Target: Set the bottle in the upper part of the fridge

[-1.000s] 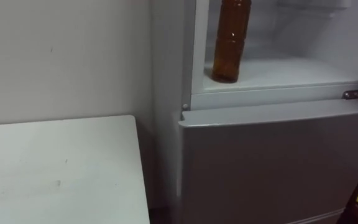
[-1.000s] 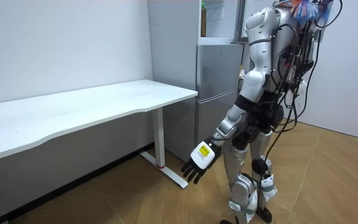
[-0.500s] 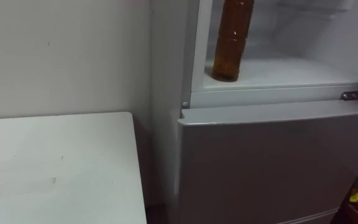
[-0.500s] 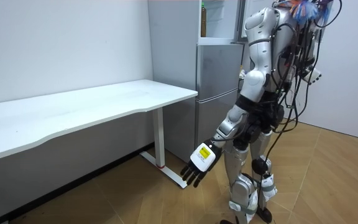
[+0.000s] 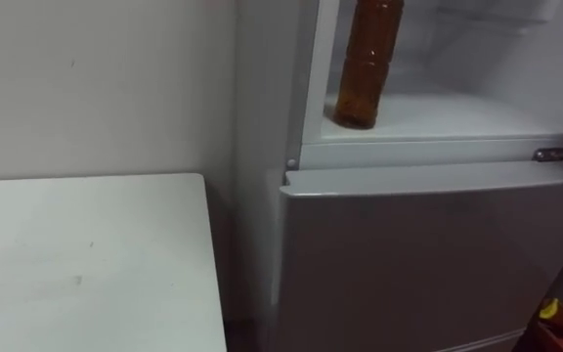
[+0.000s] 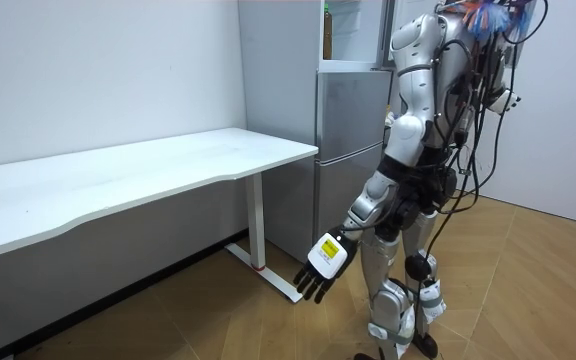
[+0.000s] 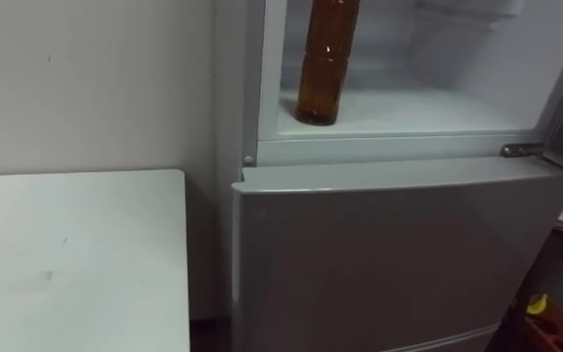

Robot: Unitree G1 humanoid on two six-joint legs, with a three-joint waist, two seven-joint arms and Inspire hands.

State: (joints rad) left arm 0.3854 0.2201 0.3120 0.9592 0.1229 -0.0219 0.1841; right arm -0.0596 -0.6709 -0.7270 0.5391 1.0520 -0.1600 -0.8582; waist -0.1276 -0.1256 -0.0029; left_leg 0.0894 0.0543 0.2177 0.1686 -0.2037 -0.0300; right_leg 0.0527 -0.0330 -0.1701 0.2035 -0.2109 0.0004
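A brown bottle (image 5: 365,68) stands upright at the left end of the white shelf (image 5: 457,112) in the open upper fridge compartment; nothing touches it. In the right eye view the bottle (image 7: 323,68) stands the same way. In the room view I stand facing the grey fridge (image 6: 348,150). My left hand (image 6: 323,262) hangs low by my thigh, fingers relaxed and empty. A small part of my right hand (image 6: 508,100) shows at chest height on my far side, in front of the white wall.
The lower fridge door (image 5: 428,254) is closed. A white table (image 5: 86,264) stands close against the fridge's left side, by the wall. A small yellow object (image 5: 550,310) lies low at the right. Wooden floor (image 6: 528,290) stretches behind me.
The eye view has shifted slightly; the bottle stays put. My left hand has sunk a little. My right hand has come up on my far side.
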